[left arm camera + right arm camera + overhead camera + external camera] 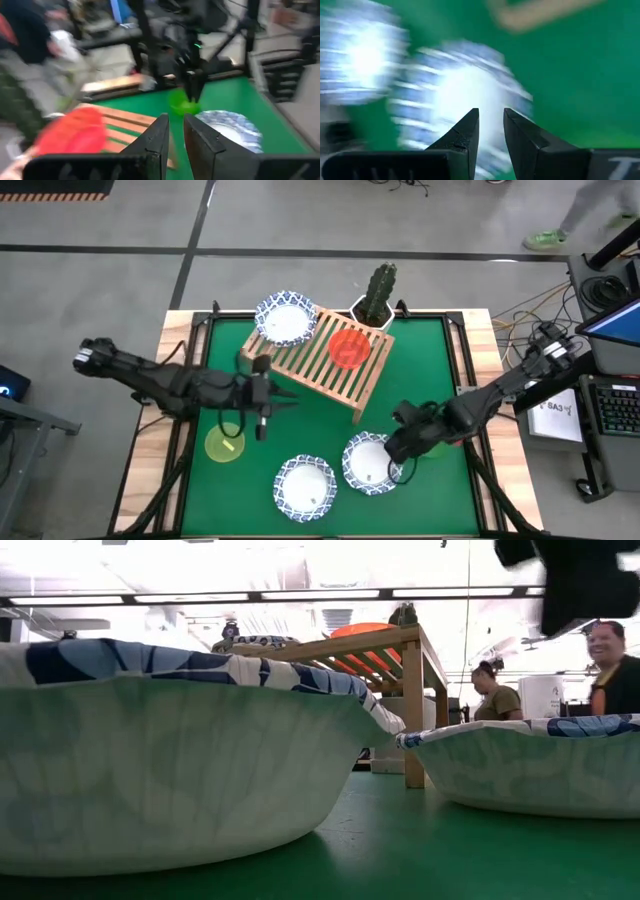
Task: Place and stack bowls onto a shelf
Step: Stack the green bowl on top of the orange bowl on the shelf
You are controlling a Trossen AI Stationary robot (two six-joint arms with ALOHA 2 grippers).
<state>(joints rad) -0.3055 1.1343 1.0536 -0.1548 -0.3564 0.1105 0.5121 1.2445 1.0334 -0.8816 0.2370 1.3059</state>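
The wooden shelf (335, 370) stands mid-table. On its slats sit a white blue-rimmed bowl (286, 320) and a red bowl (350, 348). Two more white bowls (306, 488) (370, 462) rest on the green mat near the front edge, with a yellow-green bowl (225, 445) to their left. A green bowl (437, 446) is partly under the right arm. No purple bowl shows. My left gripper (285, 394) hovers by the shelf's left side, narrowly open and empty. My right gripper (396, 458) hangs above the right white bowl (465, 95), slightly open and empty.
A white pot with a cactus (375, 300) stands against the shelf's far side. In the low view the two front bowls (180, 770) (530, 765) fill the foreground. People stand in the room beyond the table (495, 690). Bare mat lies between the shelf and the front bowls.
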